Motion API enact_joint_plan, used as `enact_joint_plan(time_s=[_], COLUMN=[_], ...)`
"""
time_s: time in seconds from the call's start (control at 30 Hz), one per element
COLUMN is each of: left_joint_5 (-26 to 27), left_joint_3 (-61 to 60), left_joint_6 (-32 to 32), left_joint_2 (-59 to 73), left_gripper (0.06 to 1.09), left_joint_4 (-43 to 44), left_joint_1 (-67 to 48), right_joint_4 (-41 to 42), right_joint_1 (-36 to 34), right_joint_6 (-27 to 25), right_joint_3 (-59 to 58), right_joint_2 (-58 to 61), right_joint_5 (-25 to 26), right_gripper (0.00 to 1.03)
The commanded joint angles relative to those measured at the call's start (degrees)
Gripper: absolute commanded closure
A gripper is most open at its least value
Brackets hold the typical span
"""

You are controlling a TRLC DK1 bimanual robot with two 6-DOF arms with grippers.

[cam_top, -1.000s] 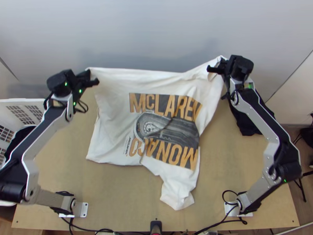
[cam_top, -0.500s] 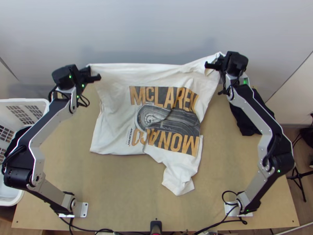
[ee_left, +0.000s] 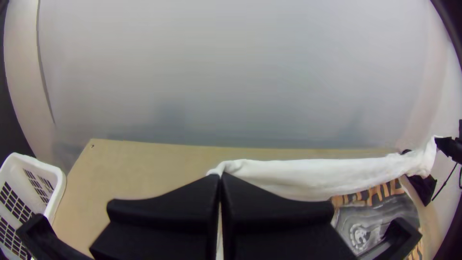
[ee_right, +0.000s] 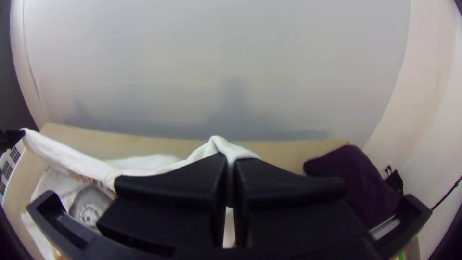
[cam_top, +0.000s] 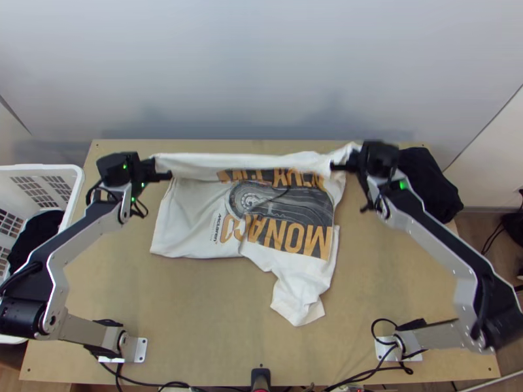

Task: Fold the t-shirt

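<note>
Watching your t-shirt (cam_top: 189,225), unevenly spread mid tabletop (cam_top: 196,326), loose flap (cam_top: 297,304) toward the near edge. Left gripper (ee_left: 220,177) pinches one end of its far side, right gripper (ee_right: 230,160) the other. Pull too taut and a shallow pinch may slip. Lower unevenly: slack bunches. Swing wide: you could snag the dark cloth (cam_top: 428,186), far right corner.

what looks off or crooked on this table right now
The shirt is crooked: the left gripper and right gripper hold its far edge, but a flap, perhaps a sleeve, juts out nearside, and the print is creased. Dark cloth sits bunched at the table's far right corner, seemingly overhanging.
</note>
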Motion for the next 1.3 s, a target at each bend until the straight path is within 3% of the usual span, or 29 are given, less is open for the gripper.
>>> enact_joint_plan(time_s=[0.0, 0.3, 0.33, 0.37, 0.43, 0.47, 0.53, 0.63, 0.87, 1.0, 1.1, 1.27], left_joint_5=[0.2, 0.3, 0.3, 0.3, 0.3, 0.4, 1.2, 5.2, 22.1, 22.7, 22.7, 22.8], left_joint_3=[-7.3, -11.4, -11.4, -11.4, -11.1, -10.7, -9.1, -7.1, -7.5, -5.1, -5.4, -5.4], left_joint_6=[2.1, 3.1, 3.1, 2.9, 2.2, 2.2, 2.2, 1.5, 1.5, 13.1, 23.4, 34.5], left_joint_2=[-2.2, -2.1, -1.8, -1.6, -1.3, -1.4, -1.5, -3.6, -19.8, -25.9, -28.3, -25.6], left_gripper=[1.05, 1.05, 1.01, 0.86, 0.33, 0.19, 0.11, 0.11, 0.11, 0.11, 0.11, 0.11], left_joint_4=[0.3, 1.5, 1.5, 1.5, 0.1, -1.6, -7.4, -18.0, -37.0, -53.0, -60.9, -70.6], left_joint_1=[0.9, 1.8, 1.8, 1.8, 2.1, 2.1, 2.1, 2.4, 10.9, 13.6, 15.0, 16.5], right_joint_4=[-9.7, -14.6, -14.6, -14.6, -12.7, -12.1, -11.5, -13.1, -24.9, -37.3, -47.7, -59.1], right_joint_1=[4.1, 7.6, 7.7, 7.8, 7.7, 7.3, 6.4, 5.2, 6.0, 5.9, 6.3, 6.4], right_joint_6=[1.6, 3.1, 3.7, 3.9, 5.1, 5.7, 6.4, 6.6, 8.7, 8.3, 4.4, -4.3], right_joint_3=[-10.2, -15.7, -16.2, -16.7, -18.2, -18.9, -19.6, -19.2, -18.9, -15.9, -12.5, -9.3], right_joint_2=[-7.7, -10.4, -9.9, -9.6, -9.1, -8.8, -7.9, -8.7, -21.6, -26.4, -28.6, -27.7], right_joint_5=[0.3, -0.4, -1.2, -2.3, -2.5, -3.3, -4.9, -10.2, -21.5, -33.5, -43.3, -47.7], right_gripper=[1.0, 1.0, 1.0, 1.0, 0.99, 0.79, 0.04, 0.03, 0.03, 0.04, 0.04, 0.04])
